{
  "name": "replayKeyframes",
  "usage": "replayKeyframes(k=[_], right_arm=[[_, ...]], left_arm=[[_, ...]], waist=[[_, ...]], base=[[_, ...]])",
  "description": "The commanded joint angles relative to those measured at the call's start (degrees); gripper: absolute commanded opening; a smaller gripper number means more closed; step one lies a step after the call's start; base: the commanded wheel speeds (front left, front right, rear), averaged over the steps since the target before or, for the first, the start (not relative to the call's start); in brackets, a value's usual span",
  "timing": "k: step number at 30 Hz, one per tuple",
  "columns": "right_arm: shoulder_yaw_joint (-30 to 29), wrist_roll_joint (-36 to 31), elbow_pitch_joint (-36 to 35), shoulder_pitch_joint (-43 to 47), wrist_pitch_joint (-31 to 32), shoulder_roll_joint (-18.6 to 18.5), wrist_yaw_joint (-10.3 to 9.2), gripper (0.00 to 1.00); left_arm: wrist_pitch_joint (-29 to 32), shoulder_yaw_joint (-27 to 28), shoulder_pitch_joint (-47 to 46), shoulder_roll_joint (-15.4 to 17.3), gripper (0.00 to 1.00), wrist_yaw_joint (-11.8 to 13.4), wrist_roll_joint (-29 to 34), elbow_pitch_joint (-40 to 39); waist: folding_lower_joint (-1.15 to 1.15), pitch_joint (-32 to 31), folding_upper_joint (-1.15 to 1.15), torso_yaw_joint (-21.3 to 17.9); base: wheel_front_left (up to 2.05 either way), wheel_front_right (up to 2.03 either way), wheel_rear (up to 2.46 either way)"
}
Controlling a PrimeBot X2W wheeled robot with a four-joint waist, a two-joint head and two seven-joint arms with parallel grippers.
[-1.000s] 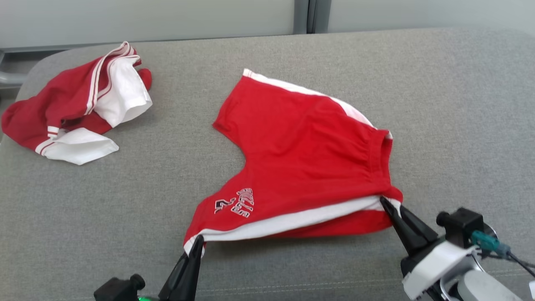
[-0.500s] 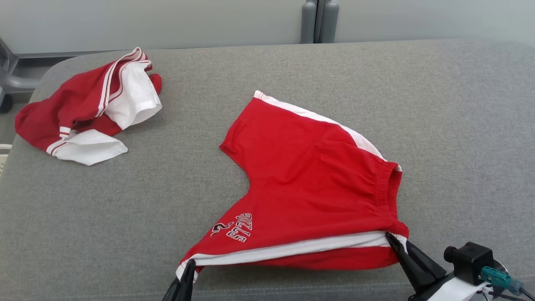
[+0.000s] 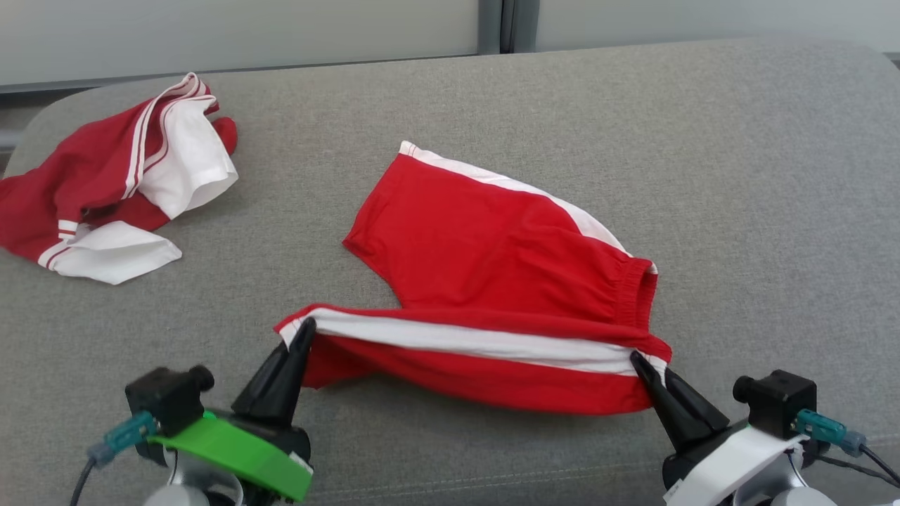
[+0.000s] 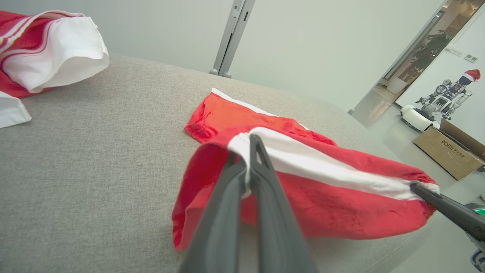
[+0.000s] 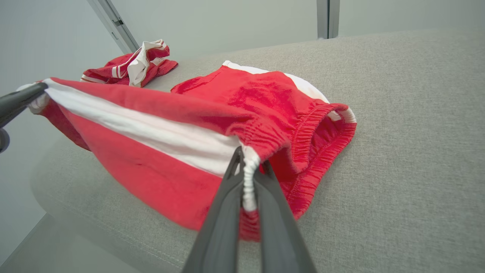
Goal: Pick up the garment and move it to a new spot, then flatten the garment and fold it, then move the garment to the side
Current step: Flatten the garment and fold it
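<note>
Now the red shorts [image 3: 492,239] lie in the middle of the frame in the head view, on the grey fabric-covered counter [image 3: 738,176]. Their near edge, which carries a white side stripe, is lifted off the counter and stretched in a line between the two grippers. The far leg and the far part of the elastic waistband at the right rest on the fabric.

The left gripper [image 3: 306,327], at the lower left of the frame, is closed tight on the hem corner of the raised leg, pinching the end of the white stripe. In the left wrist view the cloth is caught between its two dark fingers with no gap.

The right gripper [image 3: 636,358], at the lower right, is likewise clamped on the shorts, at the waistband end of the same stripe. In the right wrist view the white gathered elastic runs down between its fingers.

Below the stripe the red cloth hangs down and touches the counter. A second red-and-white garment [image 3: 105,190] lies crumpled in the upper left of the frame, well apart from the shorts.
</note>
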Motion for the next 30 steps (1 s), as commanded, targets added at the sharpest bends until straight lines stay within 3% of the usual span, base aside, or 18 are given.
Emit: replayKeyframes(k=[1,10,17,30], right_arm=[[0.2,0.4,0.3,-1.5,-0.2,0.4,-0.06,0.0],[0.4,0.8,1.7,-8.8,0.6,4.2,-0.06,0.0],[-0.1,-0.5,6.5,-16.2,0.6,10.6,-0.04,0.0],[1.5,-0.6,16.5,-25.6,-1.9,16.2,-0.04,0.0]], left_arm=[[0.9,-0.1,-3.8,1.0,0.0,-0.5,0.0,1.5],[12.9,-6.1,-23.8,7.5,0.0,-1.3,-5.4,8.1],[20.5,-12.3,-39.6,14.5,0.0,-1.3,-11.9,12.2],[23.1,-18.1,-50.9,19.3,0.0,-1.3,-14.5,20.8]], waist=[[0.0,1.3,0.0,-1.3],[0.0,7.3,0.0,-7.0],[0.0,13.6,0.0,-13.7],[0.0,19.6,0.0,-19.4]], base=[[0.0,0.0,0.0],[0.0,0.0,0.0],[0.0,0.0,0.0],[0.0,0.0,0.0]])
